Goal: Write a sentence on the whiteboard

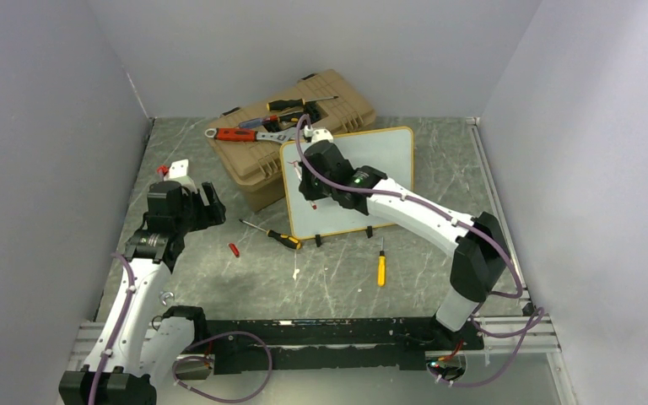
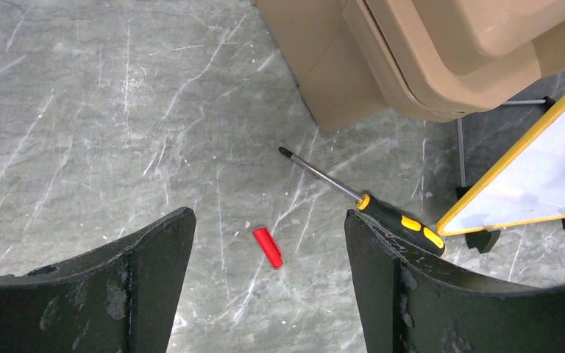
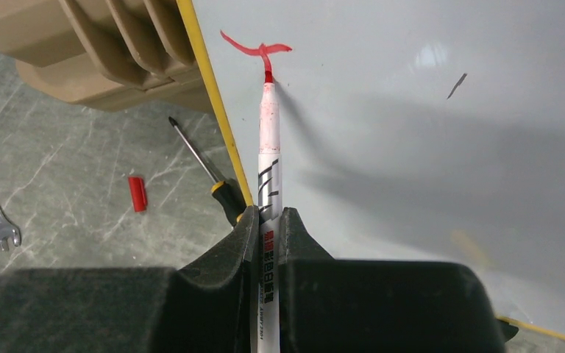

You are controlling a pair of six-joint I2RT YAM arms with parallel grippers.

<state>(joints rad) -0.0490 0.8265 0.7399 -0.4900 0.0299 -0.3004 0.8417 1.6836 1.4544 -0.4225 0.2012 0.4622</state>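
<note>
Toolbox (image 1: 337, 101) at the table's back edge, tools (image 1: 257, 132) on its lid. Right gripper (image 3: 267, 217) clamps marker (image 3: 268, 147); left gripper (image 2: 268, 220) spread, empty.

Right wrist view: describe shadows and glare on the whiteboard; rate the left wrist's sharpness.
Right wrist: the marker throws a soft shadow rightward over the whiteboard; a faint glare patch sits upper right. Left wrist: red cap and screwdriver are sharp.
</note>
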